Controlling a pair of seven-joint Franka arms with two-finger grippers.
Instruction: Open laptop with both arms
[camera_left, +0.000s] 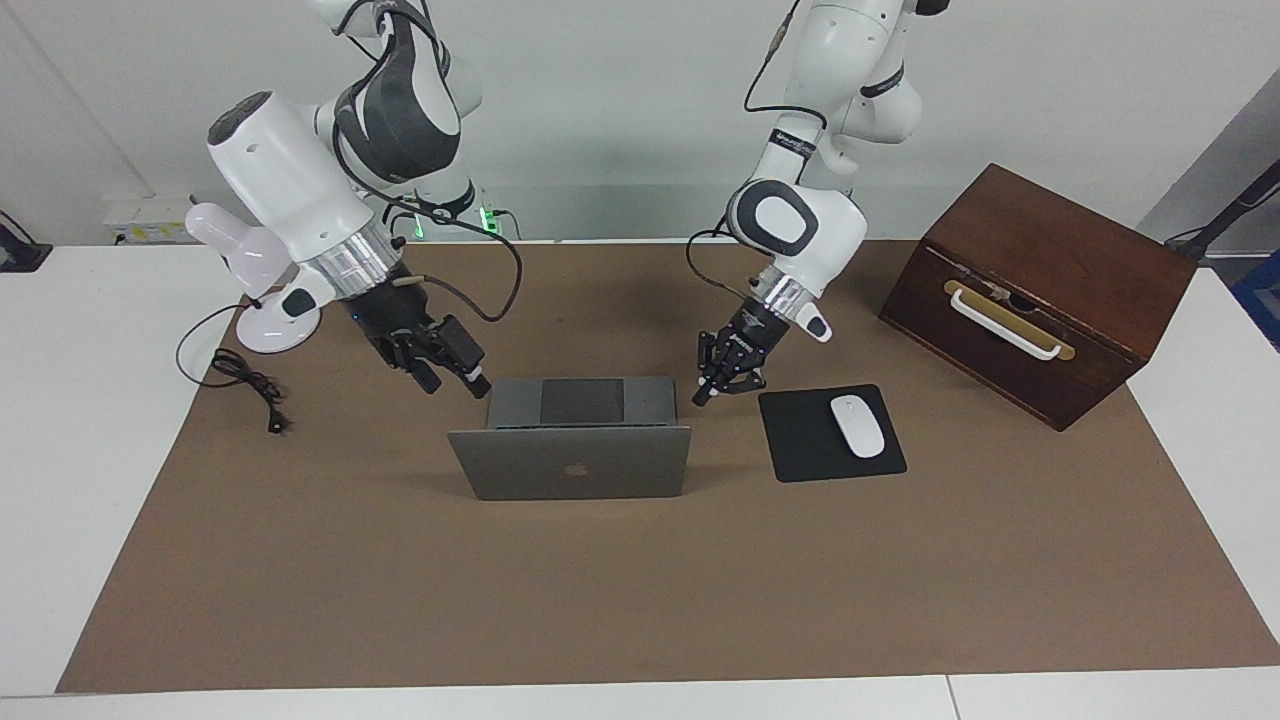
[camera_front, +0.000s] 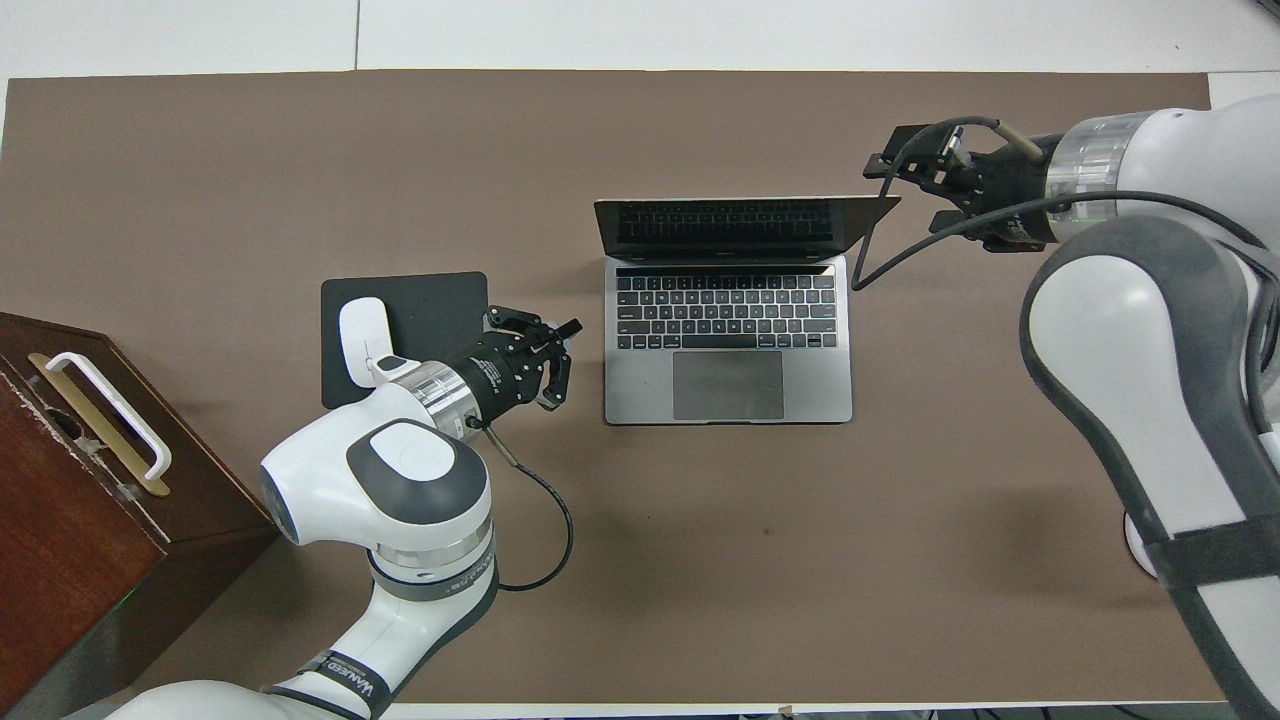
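The silver-grey laptop (camera_left: 570, 465) (camera_front: 830, 390) stands open in the middle of the brown mat, its lid upright with the logo facing away from the robots. My left gripper (camera_left: 703, 395) (camera_front: 572, 328) is shut on nothing and hangs low between the laptop's keyboard deck and the mouse pad, touching neither. My right gripper (camera_left: 455, 385) (camera_front: 900, 190) is open and empty, just off the lid's edge toward the right arm's end of the table, clear of the laptop.
A black mouse pad (camera_left: 810, 440) (camera_front: 430, 300) carrying a white mouse (camera_left: 857, 425) (camera_front: 360, 320) lies beside the laptop toward the left arm's end. A brown wooden box (camera_left: 1040, 290) (camera_front: 80, 480) stands at that end. A white desk lamp (camera_left: 250, 260) and its cable (camera_left: 245, 380) sit at the right arm's end.
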